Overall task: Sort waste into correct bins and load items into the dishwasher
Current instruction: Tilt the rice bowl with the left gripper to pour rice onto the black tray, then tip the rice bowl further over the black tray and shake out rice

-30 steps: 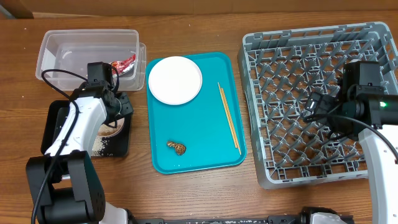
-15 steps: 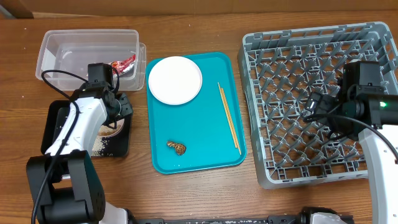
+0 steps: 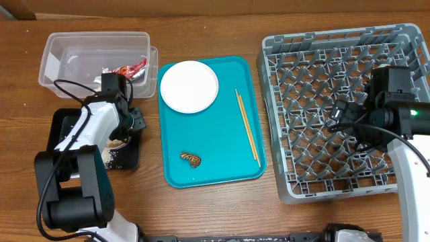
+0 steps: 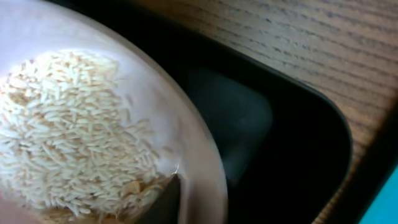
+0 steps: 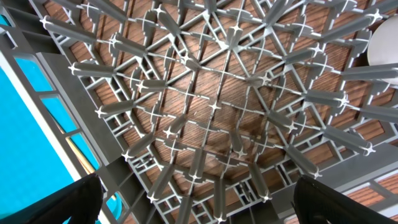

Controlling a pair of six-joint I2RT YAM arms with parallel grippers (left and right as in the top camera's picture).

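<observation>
The left gripper (image 3: 126, 128) is held low over the black tray (image 3: 64, 134) at 8 o'clock on the table (image 3: 222, 208). In the left wrist view, a pale bowl (image 4: 155, 87) holding rice (image 4: 68, 130) is seen very close, above that tray. One dark finger (image 4: 166, 200) is seen inside the bowl's rim, and the other is hidden. Whether the jaws are clamped on the rim cannot be told. Loose grains (image 3: 107, 156) are scattered on the tray floor.

The tub (image 3: 67, 57) is placed at 10 o'clock, just beyond the black tray, and the wrapper (image 3: 132, 68) is lodged in its 3 o'clock end.

On the teal tray (image 3: 222, 168) at the centre, the plate (image 3: 189, 86) is set at 11 o'clock. The chopsticks (image 3: 246, 128) are laid together along the 3 o'clock side, and the scrap (image 3: 191, 159) is found at 7 o'clock.

The rack (image 3: 316, 60) is set at 3 o'clock on the table. The right gripper (image 5: 194, 208) is held above its lattice with its fingers (image 5: 53, 199) spread wide, and nothing is held between them.
</observation>
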